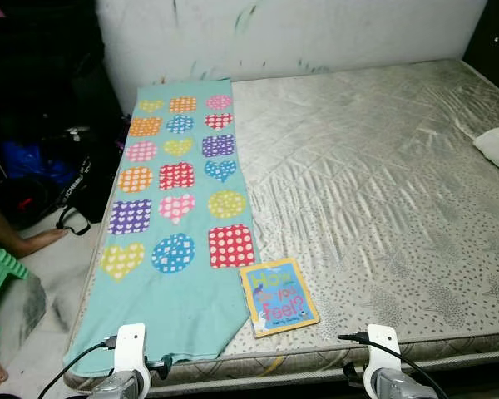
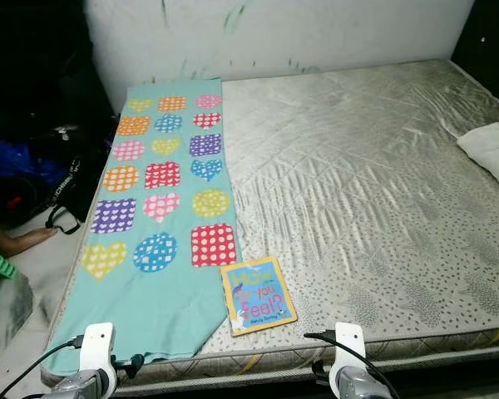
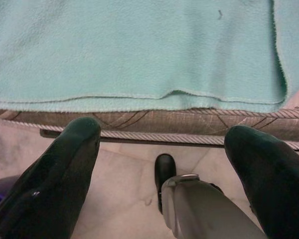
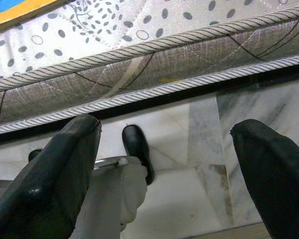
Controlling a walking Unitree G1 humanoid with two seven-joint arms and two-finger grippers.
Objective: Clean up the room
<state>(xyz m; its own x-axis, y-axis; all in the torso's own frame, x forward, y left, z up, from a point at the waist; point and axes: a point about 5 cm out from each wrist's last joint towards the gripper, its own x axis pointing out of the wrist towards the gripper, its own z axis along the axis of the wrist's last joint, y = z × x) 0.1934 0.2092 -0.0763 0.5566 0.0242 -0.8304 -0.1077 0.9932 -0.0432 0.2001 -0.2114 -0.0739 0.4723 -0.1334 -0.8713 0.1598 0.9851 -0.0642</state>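
**Bare mattress, book at near edge**

Quilted grey mattress (image 1: 374, 191) carries a long teal fleece blanket with coloured hearts and dotted squares (image 1: 179, 208). Yellow-bordered blue children's book (image 1: 278, 296) reads "How Do You Feel?", just beyond the right gripper (image 4: 164, 149), fingers spread. Left gripper (image 3: 162, 149), fingers spread, faces the blanket's hem.

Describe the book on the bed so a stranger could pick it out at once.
Start at the bare quilted mattress and go to its near edge. Beside the turquoise blanket with hearts and dotted patches lies a small book, flat, cover up. It has a blue cover, an orange border and the title "How Do You Feel?".
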